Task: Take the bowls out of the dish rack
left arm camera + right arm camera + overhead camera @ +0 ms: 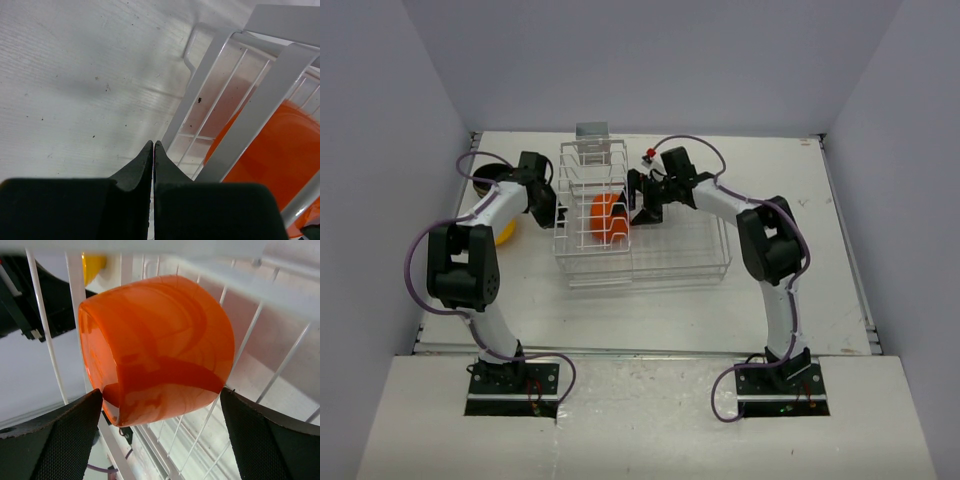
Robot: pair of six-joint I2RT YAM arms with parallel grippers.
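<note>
Far to the left of the dish rack, a black bowl sits on the white bench, partly hidden behind the left arm. A bit nearer the rack, also on its left, a yellow bowl peeks out from under that same arm. The left hand is just beside the rack's left wall, low over the bench. Its two fingers are pressed tight together and there is nothing between them. The rack has a tall part with slots, and inside that part the orange-red bowl stands on its edge (it is the only bowl I can see in the rack). It is tipped on its side, with its open mouth turned toward the rack's left side. The right hand reaches in from the rack's right side. Its fingers are spread wide, one on each side of the orange-red bowl, with their tips right at the bowl's sides. I cannot tell if they are squeezing it or only touching. The low basket is the rack's right part, and it lies flat on the bench.
</note>
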